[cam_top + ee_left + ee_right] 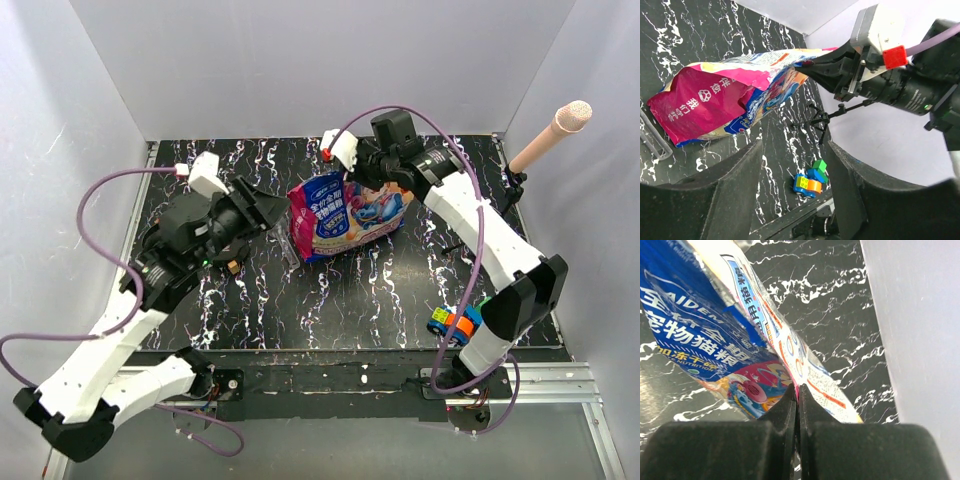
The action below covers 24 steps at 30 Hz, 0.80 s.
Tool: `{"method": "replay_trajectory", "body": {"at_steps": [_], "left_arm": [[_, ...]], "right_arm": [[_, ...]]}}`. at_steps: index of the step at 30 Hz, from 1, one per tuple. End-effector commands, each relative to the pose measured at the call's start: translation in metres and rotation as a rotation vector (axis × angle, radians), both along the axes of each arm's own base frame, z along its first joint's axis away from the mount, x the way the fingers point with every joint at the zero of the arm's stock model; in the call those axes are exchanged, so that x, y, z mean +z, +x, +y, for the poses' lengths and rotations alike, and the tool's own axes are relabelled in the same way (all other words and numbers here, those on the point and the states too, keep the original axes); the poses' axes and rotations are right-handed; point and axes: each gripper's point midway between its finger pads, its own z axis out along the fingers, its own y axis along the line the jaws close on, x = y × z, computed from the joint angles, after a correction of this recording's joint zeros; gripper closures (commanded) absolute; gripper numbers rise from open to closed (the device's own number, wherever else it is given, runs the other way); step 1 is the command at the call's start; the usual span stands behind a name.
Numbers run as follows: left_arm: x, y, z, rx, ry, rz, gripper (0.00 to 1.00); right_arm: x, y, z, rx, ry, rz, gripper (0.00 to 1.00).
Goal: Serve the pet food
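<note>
The glossy magenta-and-blue cat-food bag (pixel 345 215) lies tilted on the black marbled table (pixel 380 290). My right gripper (pixel 375 180) is shut on the bag's upper edge; the right wrist view shows its fingertips (pixel 798 392) pinching the thin bag edge (pixel 715 325). My left gripper (pixel 275 210) is open and empty just left of the bag. In the left wrist view its fingers (pixel 725 190) spread wide below the bag (pixel 725 95), not touching it. No kibble shows; it is hidden inside the bag.
Colourful toy blocks (pixel 455 322) sit at the table's front right, also in the left wrist view (pixel 810 182). A pink microphone-like rod (pixel 550 135) on a small black stand (pixel 822 120) stands at the back right. A clear plastic piece (pixel 652 137) lies by the bag's lower end. White walls enclose the table.
</note>
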Motion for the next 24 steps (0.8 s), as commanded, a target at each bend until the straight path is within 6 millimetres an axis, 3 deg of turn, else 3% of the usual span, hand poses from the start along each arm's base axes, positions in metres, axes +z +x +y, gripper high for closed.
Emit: {"method": "replay_trajectory", "body": {"at_steps": [1,7,10,13,15,17,20,24], "left_arm": [[-0.012,-0.015,0.018,0.058,-0.015,0.083,0.48],[-0.004,-0.027,0.002,0.043,-0.186,0.286,0.51],[-0.014,-0.036,0.001,0.082,-0.260,0.449,0.52],[-0.012,-0.042,0.004,0.101,-0.316,0.490,0.52],[-0.014,-0.044,0.009,0.130,-0.326,0.513,0.53],[-0.017,-0.046,0.012,0.145,-0.307,0.520,0.53],[-0.032,-0.046,0.013,0.149,-0.247,0.543,0.53],[-0.053,-0.045,0.004,0.131,-0.218,0.601,0.53]], "right_arm": [[0.027,-0.018,-0.026,-0.259,0.051,-0.022,0.99],[0.020,-0.053,-0.053,-0.616,0.057,0.058,0.99],[0.016,-0.072,-0.050,-0.721,0.076,0.145,0.99],[0.023,-0.080,-0.049,-0.825,0.105,0.211,0.99],[0.032,-0.083,-0.047,-0.869,0.134,0.244,0.99],[0.056,-0.083,-0.046,-0.916,0.214,0.254,0.99],[0.077,-0.091,-0.040,-0.964,0.303,0.327,0.99],[0.066,-0.111,-0.028,-1.013,0.362,0.497,0.99]]}}
